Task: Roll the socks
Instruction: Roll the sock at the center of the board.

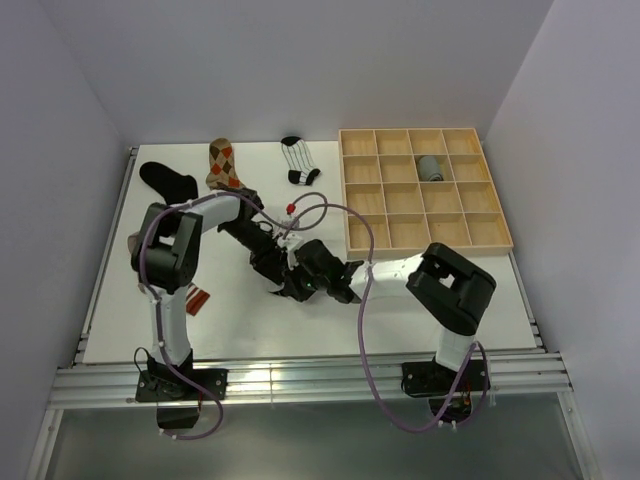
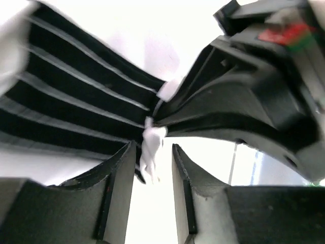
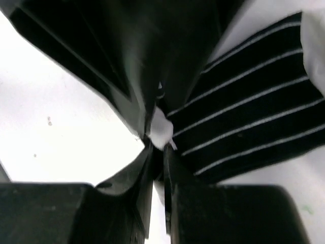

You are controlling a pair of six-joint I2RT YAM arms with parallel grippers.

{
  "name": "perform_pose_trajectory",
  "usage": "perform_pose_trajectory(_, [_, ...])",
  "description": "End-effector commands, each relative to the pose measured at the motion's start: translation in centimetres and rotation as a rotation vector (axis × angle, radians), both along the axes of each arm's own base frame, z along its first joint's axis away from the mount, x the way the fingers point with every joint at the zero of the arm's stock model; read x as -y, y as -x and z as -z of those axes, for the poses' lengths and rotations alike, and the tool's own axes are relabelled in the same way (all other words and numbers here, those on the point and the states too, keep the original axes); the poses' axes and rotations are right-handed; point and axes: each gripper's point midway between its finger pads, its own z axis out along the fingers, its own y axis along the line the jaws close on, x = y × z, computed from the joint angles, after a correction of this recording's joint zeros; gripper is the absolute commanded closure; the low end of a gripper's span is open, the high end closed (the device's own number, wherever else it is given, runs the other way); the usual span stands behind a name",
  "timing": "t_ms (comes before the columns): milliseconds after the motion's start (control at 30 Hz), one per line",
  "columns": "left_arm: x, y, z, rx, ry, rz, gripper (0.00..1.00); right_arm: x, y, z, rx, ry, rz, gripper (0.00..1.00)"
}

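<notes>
One grey sock (image 1: 430, 168) lies rolled in the wooden grid tray (image 1: 466, 200). At the centre of the top view, the right gripper (image 3: 158, 152) pinches the black sock with white bands (image 3: 244, 112), and the left gripper (image 2: 152, 152) is released. The black sock (image 1: 168, 180), argyle sock (image 1: 224, 165) and striped sock (image 1: 298, 160) at the upper left are not yet rolled.

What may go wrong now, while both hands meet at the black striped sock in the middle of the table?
1. The right hand pinches only the white edge of the black striped sock; so small a hold may slip.
2. The left hand stands open around that same edge, so one pinch alone holds the sock.
3. The two hands are nearly touching; any move may knock them together.
</notes>
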Motion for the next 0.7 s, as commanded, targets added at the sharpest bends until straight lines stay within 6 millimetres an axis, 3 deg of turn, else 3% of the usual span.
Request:
perform_pose_trajectory(0, [1.1, -3.7, -2.8, 0.192, 0.068, -0.105, 0.6, 0.8, 1.5, 0.1, -0.183, -0.031, -0.028, 0.92])
perform_pose_trajectory(33, [1.3, -5.0, -3.6, 0.268, 0.093, -0.124, 0.6, 0.8, 1.6, -0.1, -0.209, -0.042, -0.03, 0.92])
perform_pose_trajectory(100, [1.0, -5.6, -3.6, 0.269, 0.068, -0.206, 0.61, 1.1, 1.6, -0.4, -0.26, -0.06, -0.04, 0.92])
perform_pose_trajectory(133, [0.9, -7.0, -4.8, 0.325, 0.093, -0.252, 0.62, 1.3, 1.8, -0.2, -0.292, -0.054, -0.035, 0.92])
perform_pose_trajectory(200, [0.3, -7.7, -5.1, 0.363, 0.09, -0.311, 0.63, 1.2, 1.5, -0.9, -0.338, -0.075, -0.052, 0.92])
perform_pose_trajectory(233, [-0.2, -8.2, -5.9, 0.413, 0.109, -0.343, 0.62, 1.7, 1.6, -0.3, -0.383, -0.05, -0.041, 0.92])
perform_pose_trajectory(300, [-1.0, -9.3, -6.8, 0.506, 0.094, -0.39, 0.62, 1.5, 0.6, -0.6, -0.42, -0.07, -0.043, 0.92])
perform_pose_trajectory(333, [-1.3, -9.4, -8.3, 0.568, 0.11, -0.405, 0.61, 1.9, 1.4, -0.5, -0.49, -0.06, -0.057, 0.92])
perform_pose_trajectory(367, [-1.4, -9.3, -8.3, 0.612, 0.121, -0.41, 0.61, 1.9, 0.1, -1.0, -0.498, -0.074, -0.042, 0.92])
perform_pose_trajectory(433, [-2.0, -8.8, -9.0, 0.68, 0.122, -0.421, 0.57, 2.5, 0.5, -0.3, -0.588, -0.054, -0.045, 0.91])
perform_pose_trajectory(500, [-2.2, -8.6, -9.7, 0.732, 0.129, -0.409, 0.56, 2.5, -0.6, -0.2, -0.626, -0.061, -0.033, 0.9])
perform_pose_trajectory(667, [-2.9, -6.8, -7.3, 0.863, 0.054, -0.283, 0.51, 2.5, -1.3, -0.3, -0.763, -0.085, -0.051, 0.89])
